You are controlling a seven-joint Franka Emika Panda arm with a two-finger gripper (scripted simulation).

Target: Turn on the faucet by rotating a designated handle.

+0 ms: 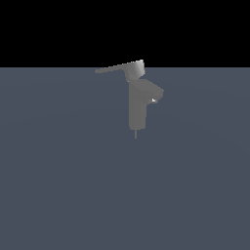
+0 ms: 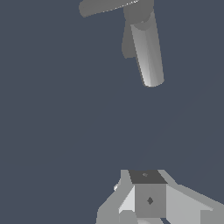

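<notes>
Approach step: my pincer, its opening indiscernible, sits well apart from the faucet standing on the floor; next I must reach its untouched handle.

In the wrist view the gripper was cut off by the picture's edge, so whether its jaws stood apart could not be told; the handle and the top of the faucet ran off the frame; the exterior view showed no arm.
</notes>
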